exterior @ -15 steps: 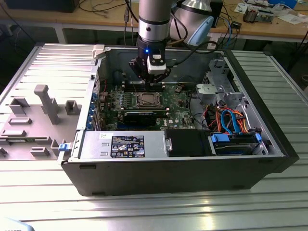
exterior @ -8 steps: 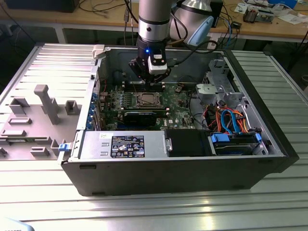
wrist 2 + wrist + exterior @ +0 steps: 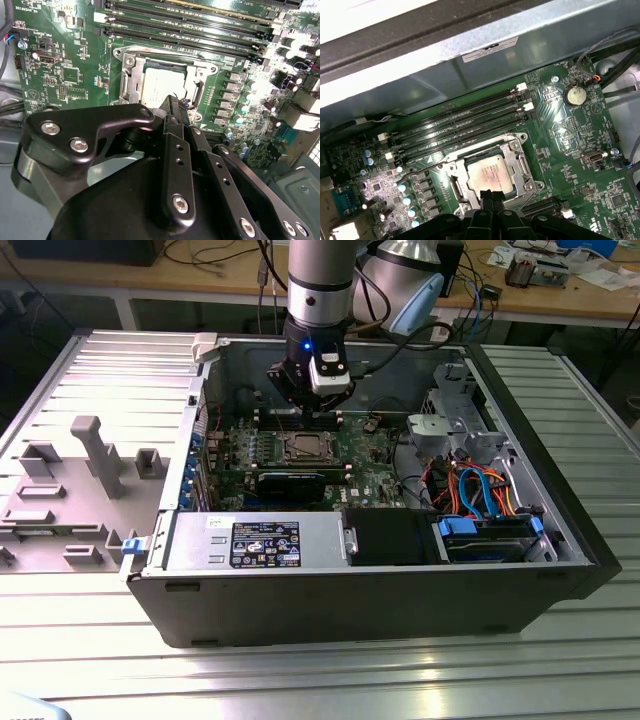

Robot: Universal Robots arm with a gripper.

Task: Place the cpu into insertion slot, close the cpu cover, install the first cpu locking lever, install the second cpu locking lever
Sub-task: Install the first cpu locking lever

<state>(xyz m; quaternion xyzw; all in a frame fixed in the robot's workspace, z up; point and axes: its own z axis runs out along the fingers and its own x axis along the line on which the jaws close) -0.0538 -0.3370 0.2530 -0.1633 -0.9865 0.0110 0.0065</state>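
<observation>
While the arm hangs over the open computer case [image 3: 150, 540], the gripper [image 3: 491, 196] hovers just above the socket [image 3: 522, 162] with its fingers pressed together, holding nothing. The chip [image 3: 490, 174] lies flat inside the socket, with the metal cover frame [image 3: 131, 80] down around it. Beside the socket run long black memory slots [image 3: 460, 122].

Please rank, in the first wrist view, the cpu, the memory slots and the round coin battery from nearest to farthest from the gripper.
1. The cpu, seated in the insertion slot just beyond the gripper tips.
2. The memory slots, past the socket toward the case wall.
3. The coin battery, at the board's far corner.
</observation>
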